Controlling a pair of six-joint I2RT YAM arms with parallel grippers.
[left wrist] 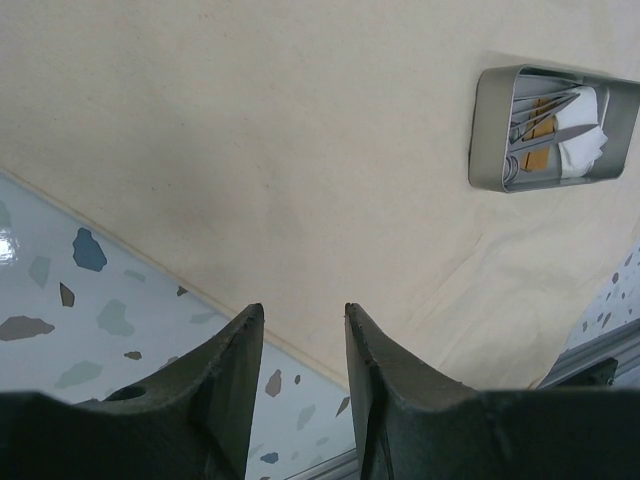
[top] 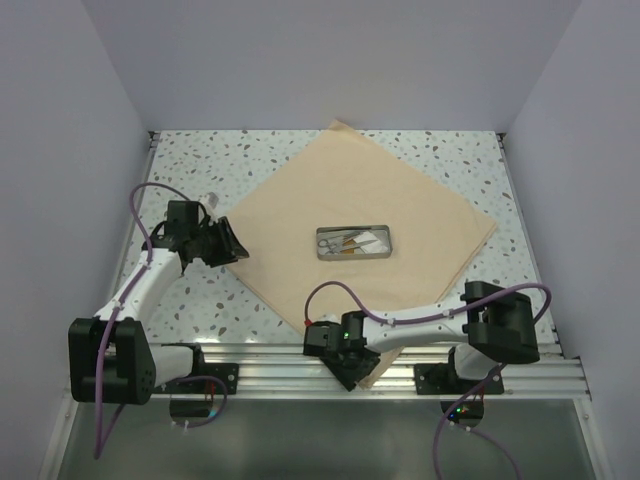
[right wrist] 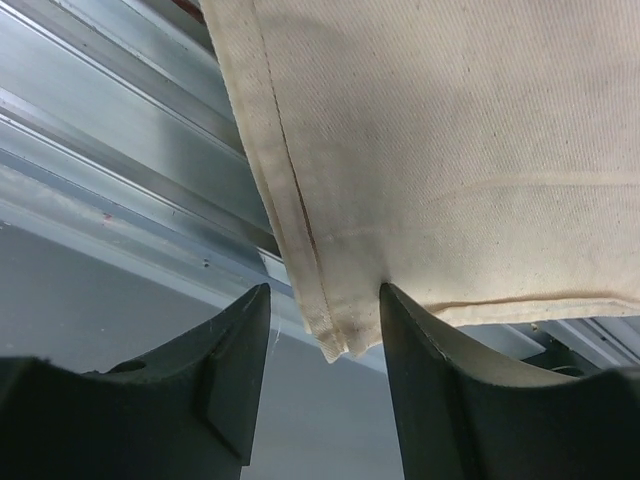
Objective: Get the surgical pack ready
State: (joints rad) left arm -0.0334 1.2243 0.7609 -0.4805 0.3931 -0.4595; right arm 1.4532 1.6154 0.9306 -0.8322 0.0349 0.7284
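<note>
Speckled worktop (top: pixel 440 160): surgical pack (top: pixel 290 220) lying flat, unwrapped, tray (top: pixel 354 243) at centre. My right fingers (right wrist: pixel 230 370): parted around its near corner, not gripping. My left fingers (left wrist: pixel 215 390): parted, empty. Folding apparently all outstanding.

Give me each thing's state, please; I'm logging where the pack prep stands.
surgical pack cloth: spread flat, unfolded, near corner hanging over the front rail.
steel tray: uncovered, at the cloth's middle, instruments inside.
left end effector: open, empty, over the cloth's left edge.
right end effector: open, jaws either side of that corner.
</note>
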